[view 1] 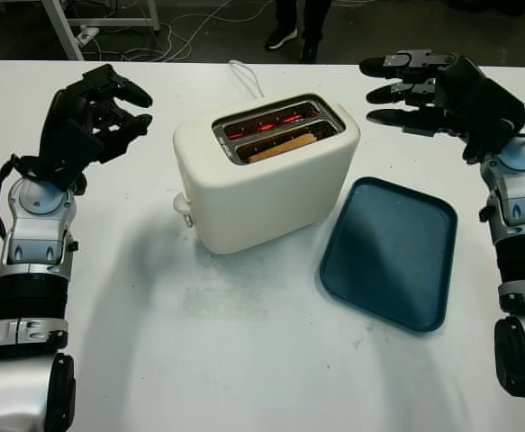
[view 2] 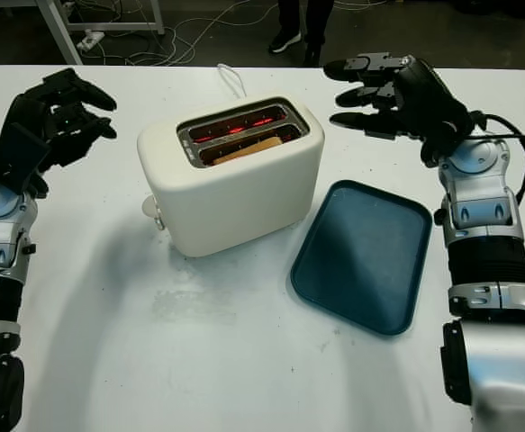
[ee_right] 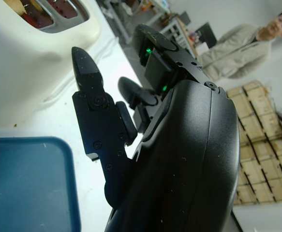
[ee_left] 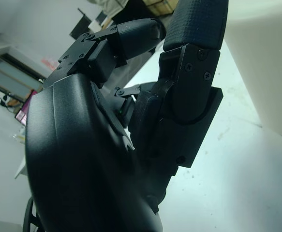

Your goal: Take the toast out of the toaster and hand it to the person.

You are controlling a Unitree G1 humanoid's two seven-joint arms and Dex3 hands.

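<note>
Surface, white, broad. Cream plastic two-slot toaster at centre, elements glowing red. Dark teal rectangular tray just beside it. Left robot hand raised left of the toaster, fingers curled, holding nothing. Right robot hand right of it, open, empty. Thin brown toast slice in nearer slot, top edge exposed: likely light, stiff, crumbly, hot; pinch that edge gently.

Glossy cream plastic toaster with metal slots; matt blue tray.
</note>
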